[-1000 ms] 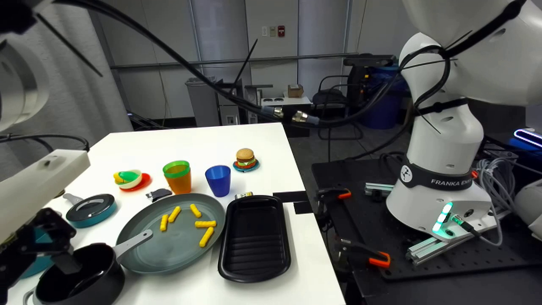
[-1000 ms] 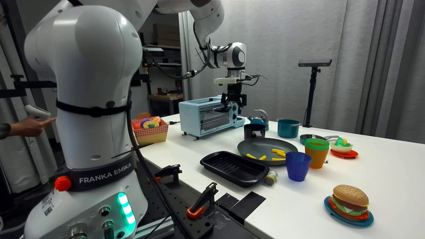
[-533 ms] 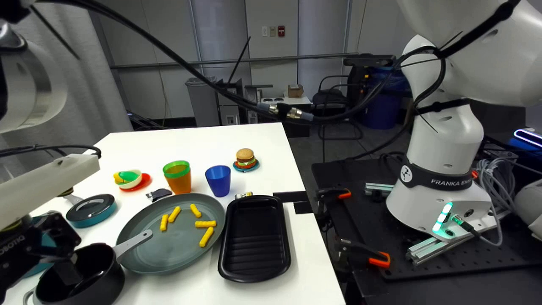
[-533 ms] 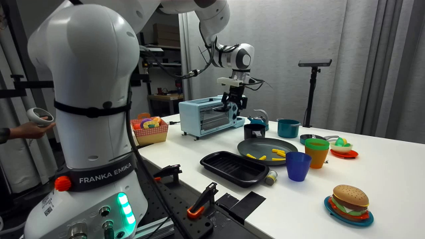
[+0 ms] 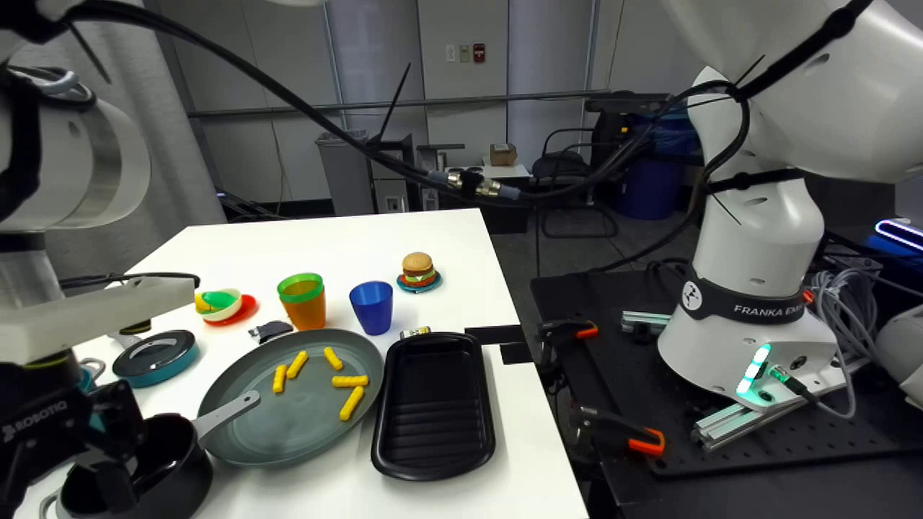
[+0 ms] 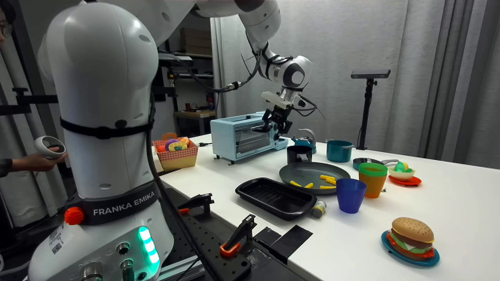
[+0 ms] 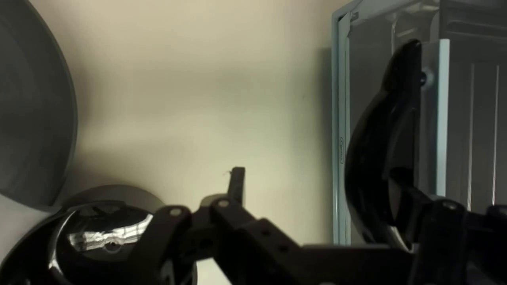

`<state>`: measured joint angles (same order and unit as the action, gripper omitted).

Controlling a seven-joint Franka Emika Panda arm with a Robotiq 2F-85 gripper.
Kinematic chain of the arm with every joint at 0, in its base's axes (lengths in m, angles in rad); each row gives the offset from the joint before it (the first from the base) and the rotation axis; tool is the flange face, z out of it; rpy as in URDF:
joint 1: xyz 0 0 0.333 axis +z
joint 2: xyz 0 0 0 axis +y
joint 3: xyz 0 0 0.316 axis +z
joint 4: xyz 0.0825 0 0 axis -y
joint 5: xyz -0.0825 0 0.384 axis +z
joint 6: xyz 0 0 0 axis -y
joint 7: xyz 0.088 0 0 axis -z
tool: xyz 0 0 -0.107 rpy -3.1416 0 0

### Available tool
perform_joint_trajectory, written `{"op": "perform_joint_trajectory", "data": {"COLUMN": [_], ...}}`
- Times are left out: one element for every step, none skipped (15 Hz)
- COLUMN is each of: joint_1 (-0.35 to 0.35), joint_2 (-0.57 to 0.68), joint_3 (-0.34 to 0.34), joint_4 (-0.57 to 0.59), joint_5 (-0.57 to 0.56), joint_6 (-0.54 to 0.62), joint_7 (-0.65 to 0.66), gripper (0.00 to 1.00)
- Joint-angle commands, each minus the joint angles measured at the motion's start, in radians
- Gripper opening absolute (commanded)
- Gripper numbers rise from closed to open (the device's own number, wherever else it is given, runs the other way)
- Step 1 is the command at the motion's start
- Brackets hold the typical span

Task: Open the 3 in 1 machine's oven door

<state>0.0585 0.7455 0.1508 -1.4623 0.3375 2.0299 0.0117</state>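
Two dark, slender fingers [image 7: 237,184] of the black, jointed tool [image 7: 319,174] stand wide apart in the wrist view, with the black, curved handle [image 7: 362,158] of the glass-panelled oven door [image 6: 246,140] lying between them as viewed; one fingertip appears within the handle's gap, though contact cannot be made out. The oven door stands upright at the front of the light-blue, box-shaped machine [image 6: 223,139], which rests on the white, flat tabletop [image 6: 461,203]. In an exterior view, a red-checked, tan-based basket [image 6: 177,162] stands near the machine. In both exterior views, a dark-grey, round, shallow pan [image 5: 310,425] bearing yellow sticks [image 5: 350,380] lies just beside a black, rectangular, ribbed tray [image 5: 433,404]. A black, round pot [image 5: 177,472] stands next to the pan, and a blue, tapered cup [image 5: 372,310] stands near the tray.
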Motion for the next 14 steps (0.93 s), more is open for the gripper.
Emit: {"op": "perform_joint_trajectory", "data": {"joint_1": [-0.054,-0.060,-0.068,-0.077,-0.084,-0.093,-0.099,-0.107,-0.114,-0.121,-0.125,-0.131,-0.135,-0.140], "joint_2": [0.023,0.027,0.030,0.032,0.034,0.037,0.041,0.045,0.049,0.053,0.060,0.066,0.071,0.077], "joint_3": [0.026,0.027,0.029,0.031,0.032,0.035,0.037,0.040,0.042,0.044,0.045,0.045,0.046,0.047], "joint_4": [0.023,0.023,0.021,0.020,0.019,0.018,0.017,0.016,0.015,0.013,0.013,0.014,0.015,0.015], "joint_5": [0.074,0.086,0.098,0.111,0.122,0.137,0.148,0.163,0.175,0.187,0.191,0.193,0.196,0.203], "joint_6": [-0.002,-0.005,-0.006,-0.006,-0.006,-0.007,-0.008,-0.009,-0.010,-0.010,-0.008,-0.010,-0.011,-0.012], "joint_7": [-0.056,-0.064,-0.073,-0.082,-0.089,-0.098,-0.105,-0.113,-0.120,-0.126,-0.138,-0.145,-0.156,-0.165], "gripper": [0.73,0.72,0.53,0.46,0.38,0.31,0.22,0.15,0.07,0.01,0.03,0.05,0.04,0.05]}}
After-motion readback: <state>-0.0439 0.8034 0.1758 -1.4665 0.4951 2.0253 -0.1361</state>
